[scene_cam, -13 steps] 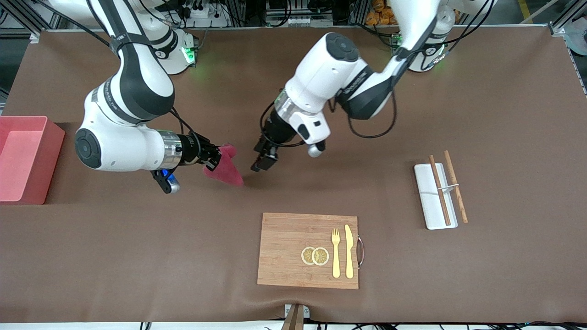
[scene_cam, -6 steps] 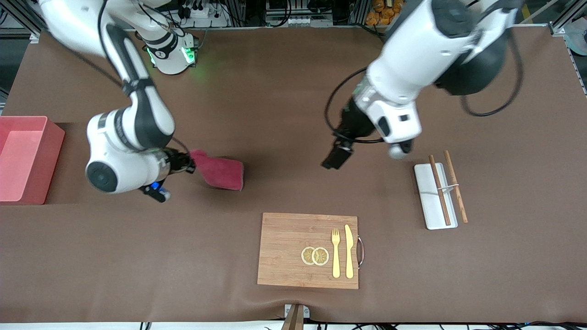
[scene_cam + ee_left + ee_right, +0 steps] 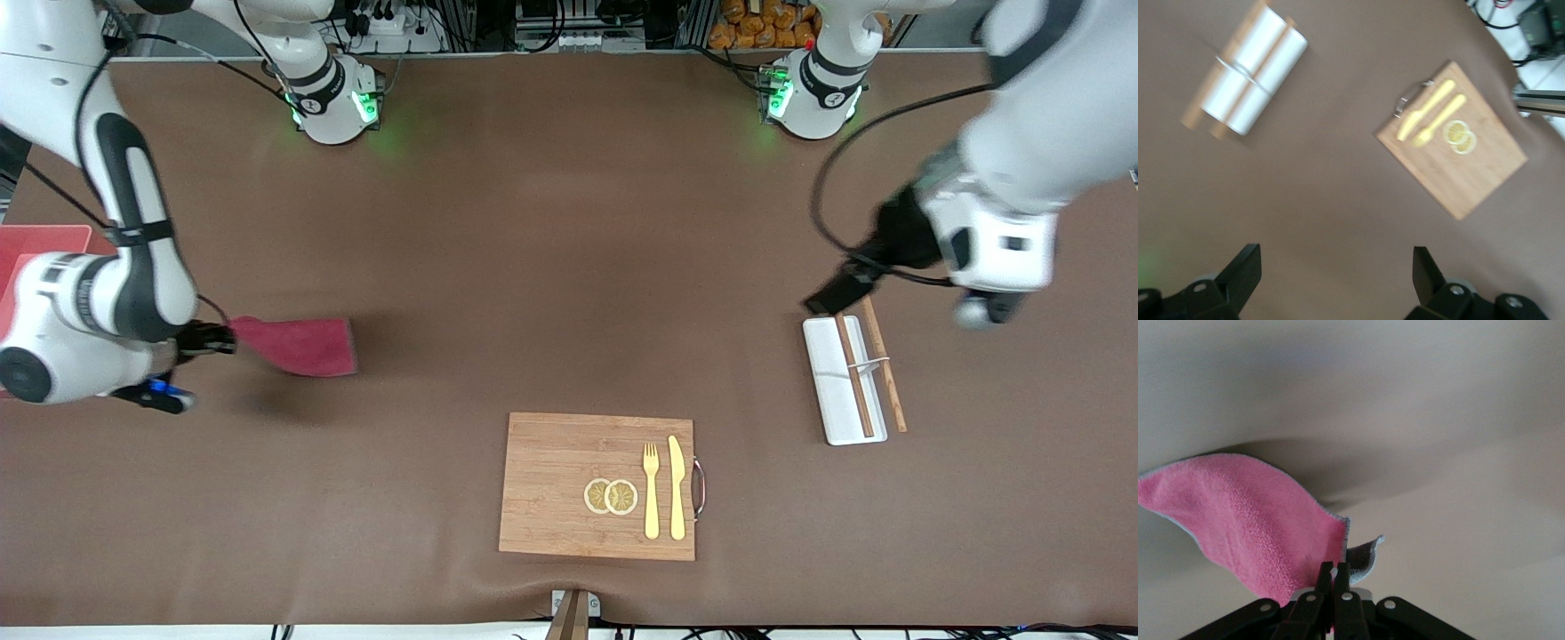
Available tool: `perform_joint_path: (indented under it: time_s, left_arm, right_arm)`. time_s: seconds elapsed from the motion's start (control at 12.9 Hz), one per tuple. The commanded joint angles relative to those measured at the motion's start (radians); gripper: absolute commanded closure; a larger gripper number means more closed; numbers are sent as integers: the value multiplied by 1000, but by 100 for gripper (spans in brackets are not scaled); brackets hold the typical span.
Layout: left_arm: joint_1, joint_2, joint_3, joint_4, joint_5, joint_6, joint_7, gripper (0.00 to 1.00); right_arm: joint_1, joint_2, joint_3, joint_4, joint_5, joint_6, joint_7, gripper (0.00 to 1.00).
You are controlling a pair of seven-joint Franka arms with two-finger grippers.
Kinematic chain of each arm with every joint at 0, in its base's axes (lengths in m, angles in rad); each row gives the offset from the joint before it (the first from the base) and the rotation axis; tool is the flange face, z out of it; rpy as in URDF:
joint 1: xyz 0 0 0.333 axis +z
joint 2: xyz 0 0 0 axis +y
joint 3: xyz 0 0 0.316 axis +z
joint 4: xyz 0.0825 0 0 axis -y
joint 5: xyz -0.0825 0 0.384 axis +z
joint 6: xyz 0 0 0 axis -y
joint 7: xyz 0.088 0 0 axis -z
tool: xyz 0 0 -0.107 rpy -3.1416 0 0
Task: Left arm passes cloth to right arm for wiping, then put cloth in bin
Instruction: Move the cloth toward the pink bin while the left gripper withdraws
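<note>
Right gripper (image 3: 1333, 577) clamped on cloth (image 3: 298, 346) corner, seen in right wrist view; left gripper (image 3: 1338, 273) fingers apart over bare table near white tray (image 3: 840, 391); bin (image 3: 40, 240) edge only in front view

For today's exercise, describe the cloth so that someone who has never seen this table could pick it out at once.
Start at the pink bin at the right arm's end of the brown table. Beside it, the right gripper pinches one edge of the cloth, which trails over the table. It is the only soft, raspberry-red thing; the board and tray are rigid.
</note>
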Motion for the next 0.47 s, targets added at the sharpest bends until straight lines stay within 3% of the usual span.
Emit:
perform_joint_path:
  time_s: [0.0, 0.39]
  left_arm:
    - [82, -41, -13, -78, 93, -26, 228, 0]
    - [284, -10, -15, -124, 191, 15, 625, 0]
  right_arm:
    - [-109, -9, 22, 9, -132, 24, -117, 100]
    - [-229, -54, 21, 65, -277, 4, -341, 100]
